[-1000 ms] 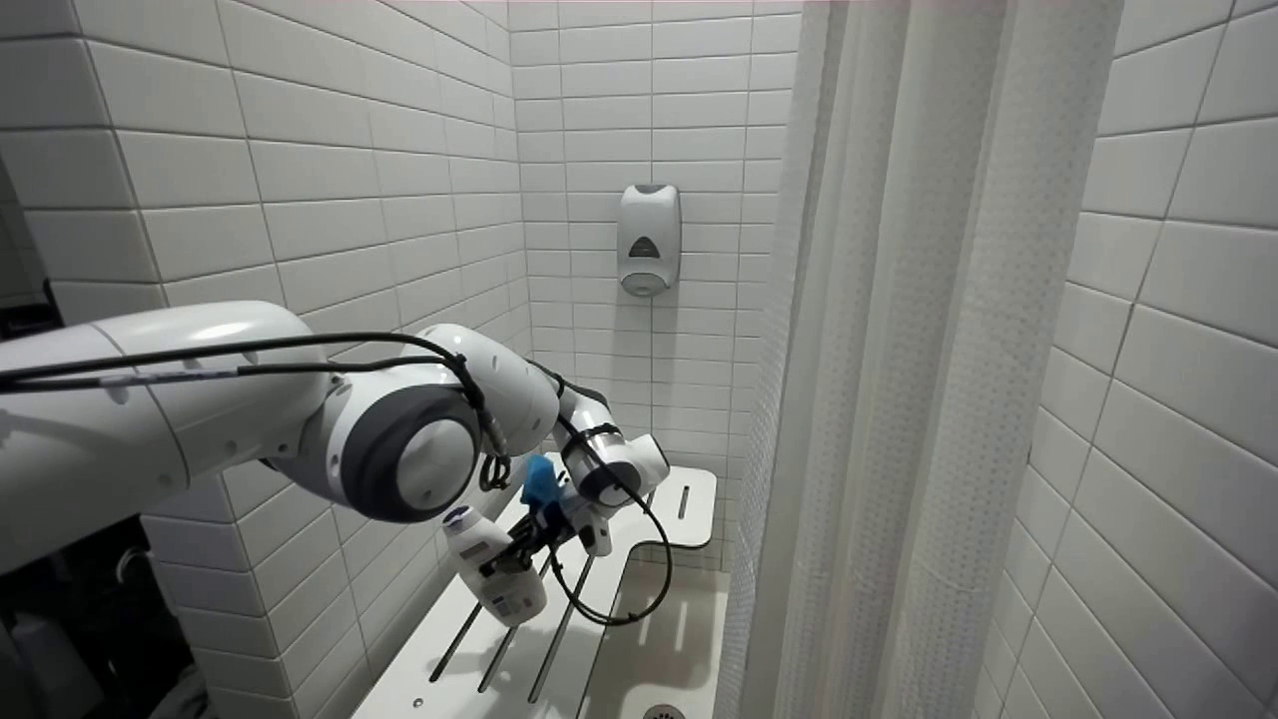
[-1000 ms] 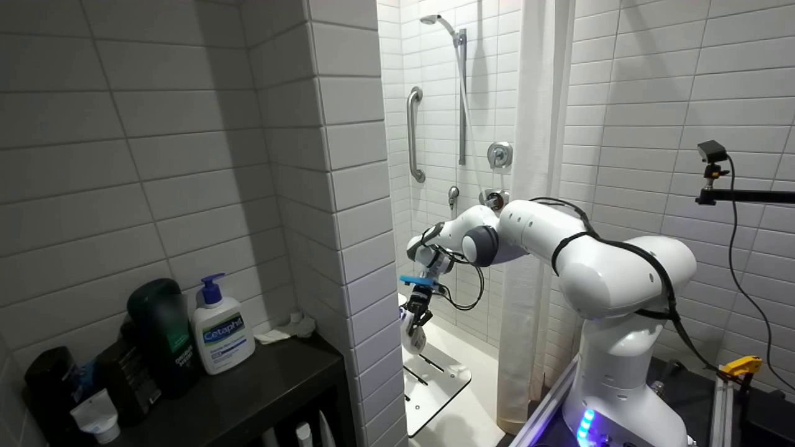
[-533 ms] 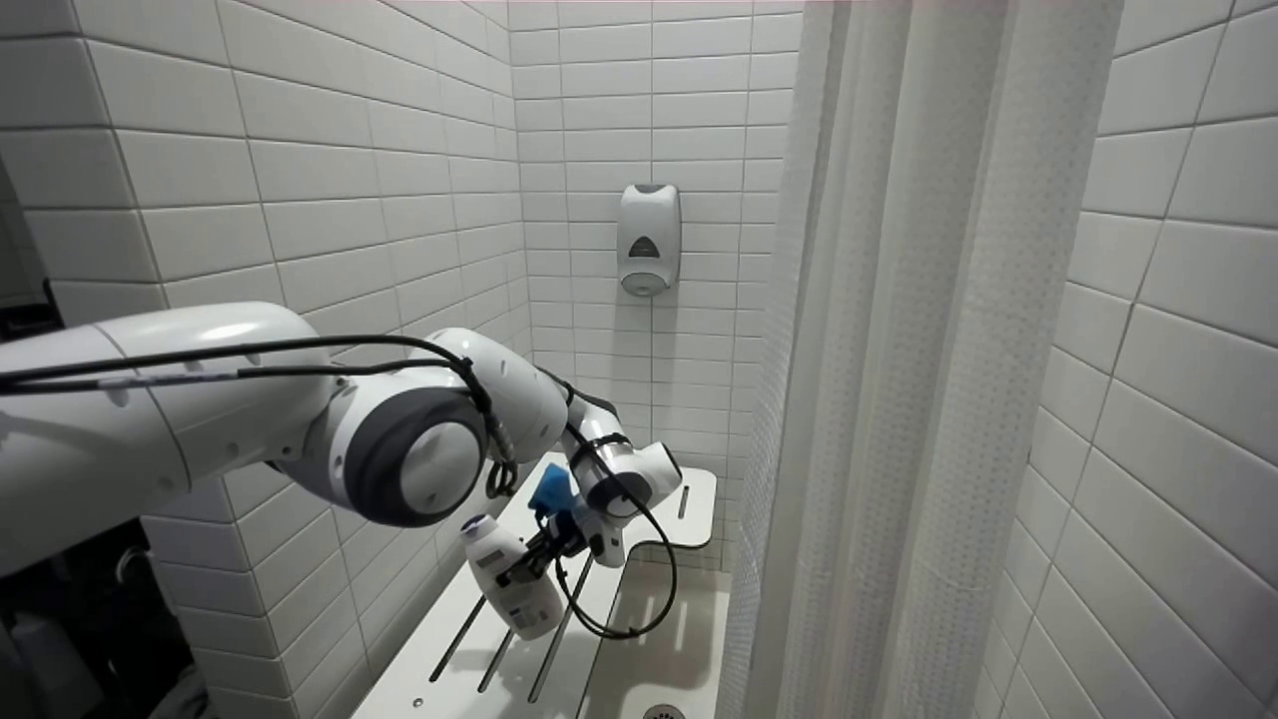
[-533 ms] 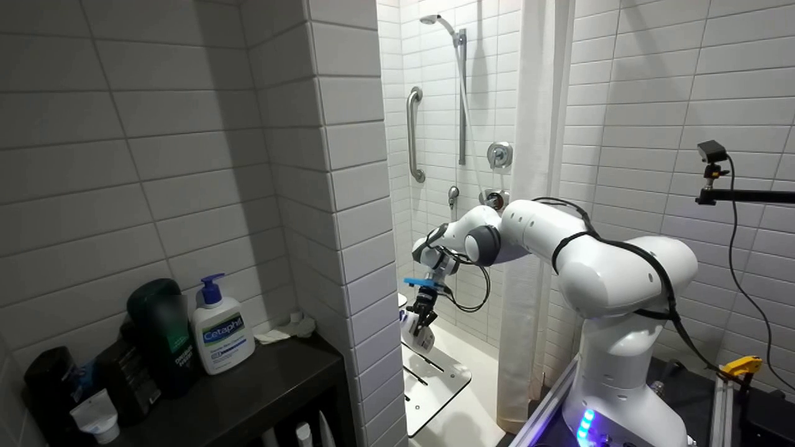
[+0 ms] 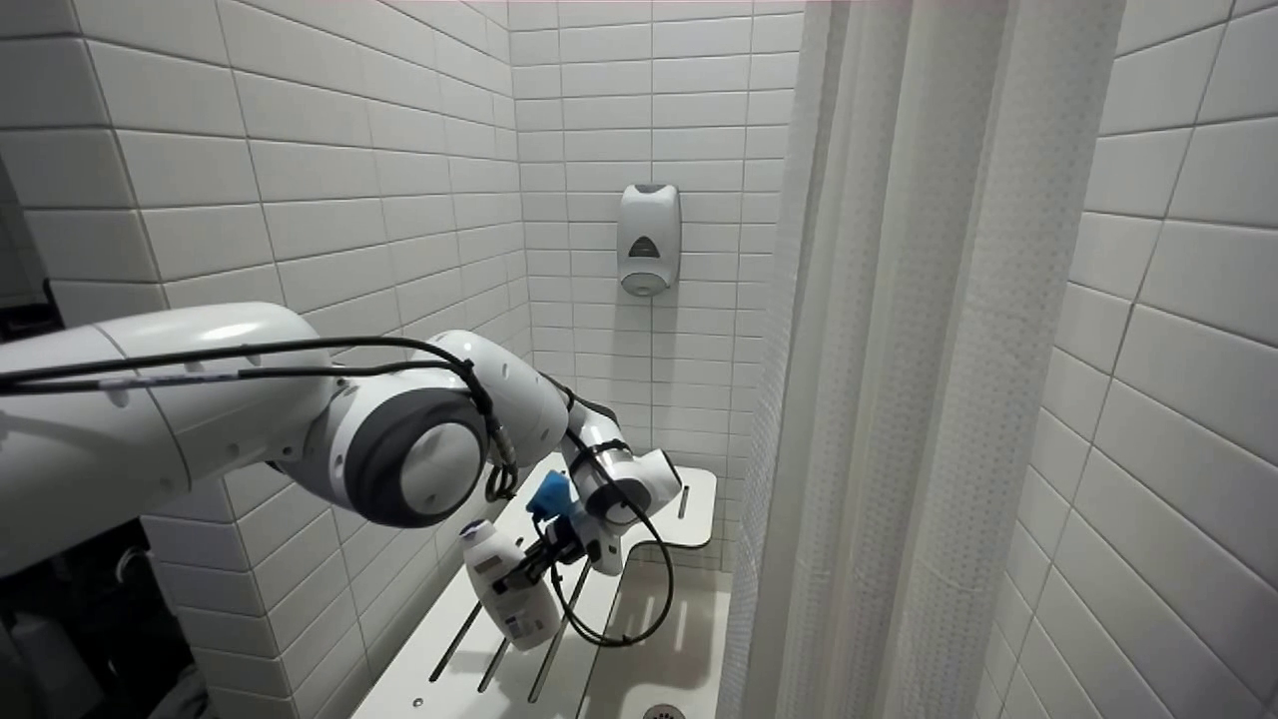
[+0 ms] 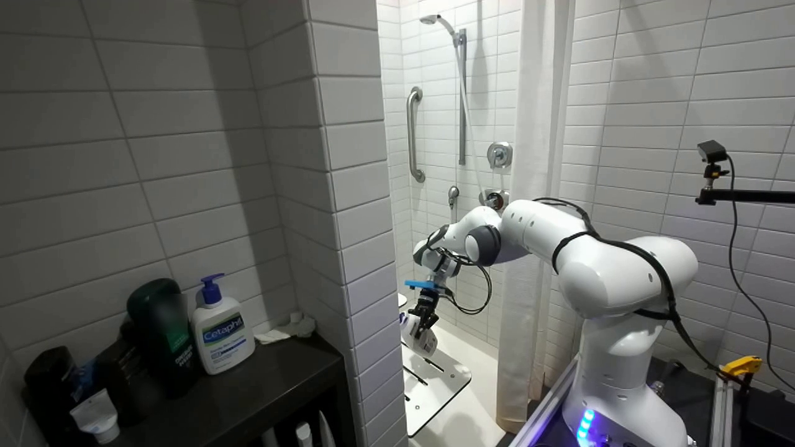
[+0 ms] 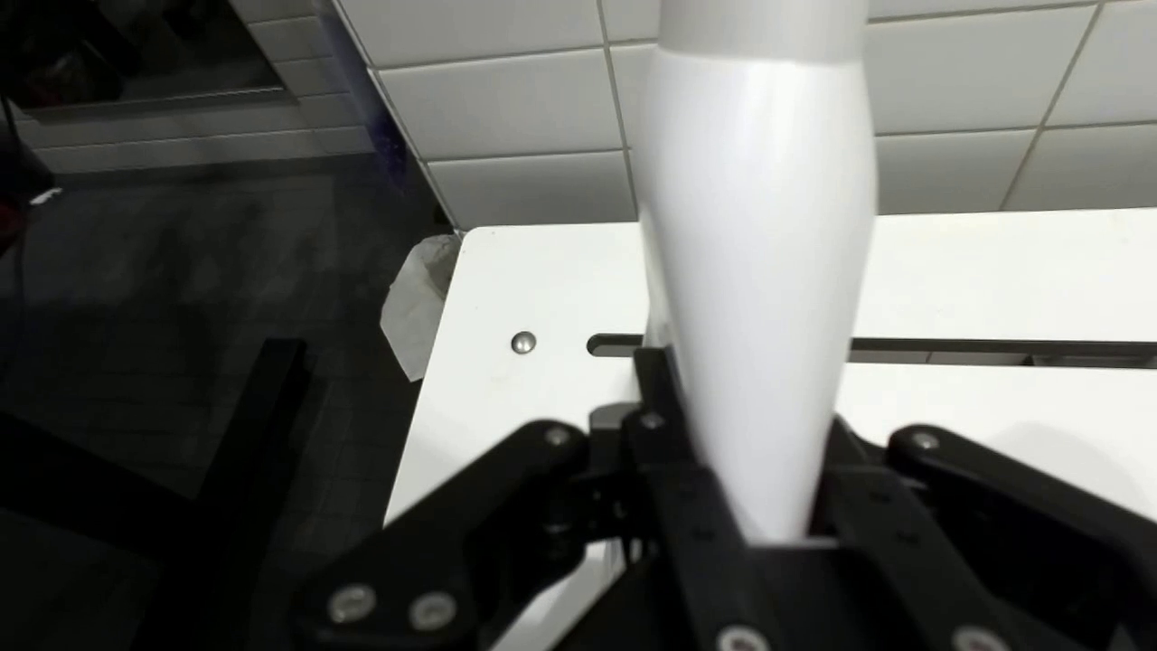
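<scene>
In an exterior view, the shelf [image 6: 273, 391] is located well to the left of the gripper [image 6: 425, 320], with the pillar [image 6: 351, 217] set between. On the shelf, from its left, black containers [image 6: 127, 379], a white tube [image 6: 96, 415], a dark green bottle [image 6: 163, 335], a pump bottle [image 6: 223, 338] labelled Cetaphil and a crumpled pale item [image 6: 289, 330] are placed. Farther right, above the gripper and slightly to its left, the grab bar [image 6: 410, 133] is fixed to the tiled wall [image 6: 440, 112]. At the gripper itself, the white bottle [image 6: 424, 344] is held: in the wrist view, it is clamped between the black fingers [image 7: 664, 416], one of which is set on either side. The white bottle is tilted in both exterior views, with its upper end toward the left, and is positioned over the slotted bench [image 6: 435, 389], which is located below the gripper. The shower head [image 6: 430, 20] is mounted high above the gripper; the valve [image 6: 499, 155] is mounted above the gripper, to its right. Farther right, the curtain [image 6: 537, 155] is partly covered by the arm [image 6: 596, 273], by which the gripper is carried. At the far right, well apart from the gripper and higher than it, a camera [image 6: 712, 151] is supported on a boom [image 6: 751, 197].
</scene>
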Robot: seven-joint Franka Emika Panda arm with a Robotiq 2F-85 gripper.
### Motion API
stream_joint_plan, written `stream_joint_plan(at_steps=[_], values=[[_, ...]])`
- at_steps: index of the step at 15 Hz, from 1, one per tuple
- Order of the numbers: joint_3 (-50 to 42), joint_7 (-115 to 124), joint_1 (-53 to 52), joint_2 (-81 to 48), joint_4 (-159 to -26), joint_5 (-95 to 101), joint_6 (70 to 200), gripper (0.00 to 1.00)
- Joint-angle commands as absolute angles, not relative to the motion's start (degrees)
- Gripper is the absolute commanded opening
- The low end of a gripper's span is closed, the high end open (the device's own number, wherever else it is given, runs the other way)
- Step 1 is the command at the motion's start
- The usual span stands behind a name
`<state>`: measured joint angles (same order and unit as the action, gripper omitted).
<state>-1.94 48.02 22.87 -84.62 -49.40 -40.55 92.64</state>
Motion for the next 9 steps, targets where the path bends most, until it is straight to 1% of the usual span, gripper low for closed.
stream_joint_plan(at_steps=[1,2,3,4,5,9], values=[[-1.49,49.88,23.18,-84.62,-48.7,-39.78,91.59,0.05],[-1.64,50.55,23.11,-84.62,-48.61,-39.69,91.33,0.05],[-1.64,50.86,23.09,-84.62,-48.6,-39.73,91.58,0.45],[-1.63,51.19,23.1,-84.62,-48.53,-39.71,91.48,0.45],[-1.54,51.36,23.18,-84.61,-48.5,-39.77,91.36,0.49],[-1.33,51.76,23.36,-84.6,-48.31,-39.86,91.02,0.76]])
